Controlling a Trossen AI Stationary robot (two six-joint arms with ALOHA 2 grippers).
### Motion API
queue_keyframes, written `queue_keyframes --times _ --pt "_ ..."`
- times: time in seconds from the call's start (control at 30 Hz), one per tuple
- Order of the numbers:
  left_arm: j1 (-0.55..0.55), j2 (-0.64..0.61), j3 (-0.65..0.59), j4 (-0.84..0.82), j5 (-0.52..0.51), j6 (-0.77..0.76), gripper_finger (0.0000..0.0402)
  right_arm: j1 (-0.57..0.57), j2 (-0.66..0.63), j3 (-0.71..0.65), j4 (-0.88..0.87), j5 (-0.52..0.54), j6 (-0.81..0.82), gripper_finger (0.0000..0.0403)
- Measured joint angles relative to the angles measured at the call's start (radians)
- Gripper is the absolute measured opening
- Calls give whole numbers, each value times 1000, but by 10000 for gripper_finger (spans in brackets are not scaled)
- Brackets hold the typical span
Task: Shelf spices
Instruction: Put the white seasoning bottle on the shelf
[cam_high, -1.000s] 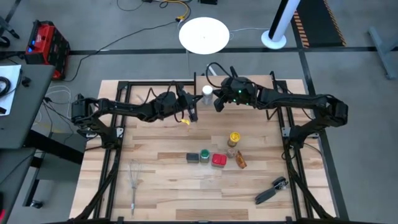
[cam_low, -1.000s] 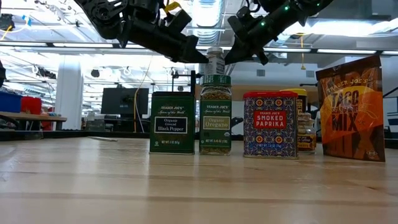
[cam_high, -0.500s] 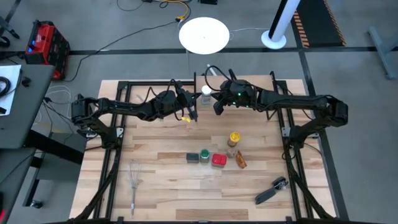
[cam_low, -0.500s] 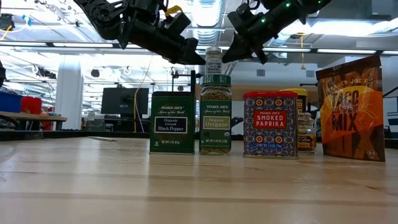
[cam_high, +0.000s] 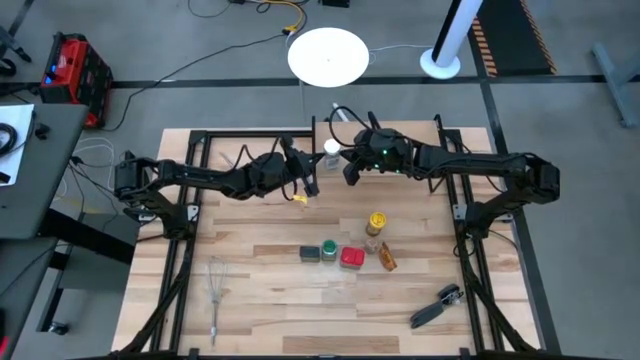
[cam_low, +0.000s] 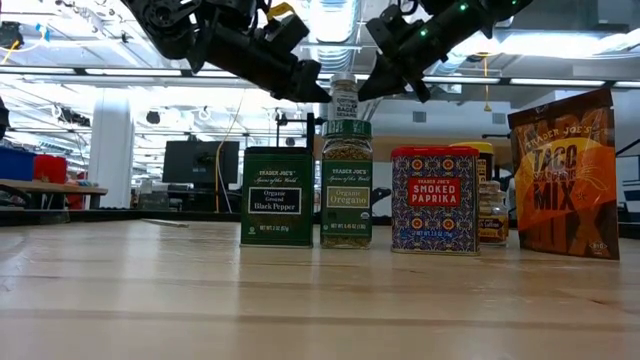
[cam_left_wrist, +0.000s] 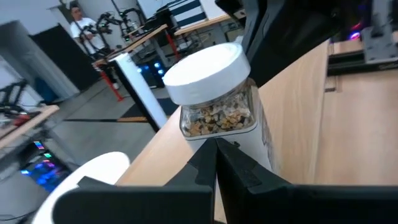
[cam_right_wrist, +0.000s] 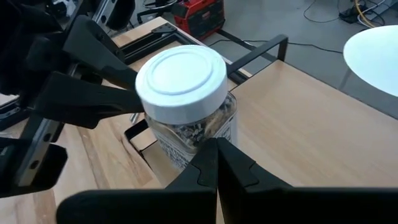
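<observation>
1. The white-capped jar stands upright on the shelf, at the far edge of the table near its middle; through its clear glass show coarse brown and pale flakes.
2. The left gripper has its fingers pressed together, empty, just beside the jar on the side toward the table's left edge, tips aimed at it; whether they touch it cannot be told.
3. The right gripper is likewise closed on nothing, just beside the jar toward the right edge.
4. In the low view both grippers hang above the row of spices, one on either side of the jar's cap.
5. Toward the table's near half, in a row: a dark square tin reading "Trader Joe's Organic Ground Black Pepper", touching or just beside a green-capped jar reading "Organic Oregano".
6. Next comes a red tin marked "Trader Joe's Smoked Paprika".
7. Behind it stands a yellow-capped jar, its label unreadable.
8. An orange packet reads "Trader Joe's Taco Mix".
9. A wire whisk lies near the near-left corner, a black-handled tool near the near-right corner.
</observation>
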Motion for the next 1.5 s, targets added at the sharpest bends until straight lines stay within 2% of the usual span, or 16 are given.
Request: queue_keyframes --times 0.17,0.5,0.67,1.13,1.5 --pt "-17 0 0 -3 -47 15 0 12 0 0 0 -2 8 2" --pt "-21 -14 0 -19 -57 -3 0 20 1 0 0 -5 10 2" --pt "-36 -54 0 -68 -127 4 0 20 2 0 -9 -5 10 2" --pt "-41 -163 0 -180 -137 -21 0 17 2 0 5 0 4 2" --pt "-41 -165 0 -219 -103 -68 0 16 2 0 24 3 -12 2"
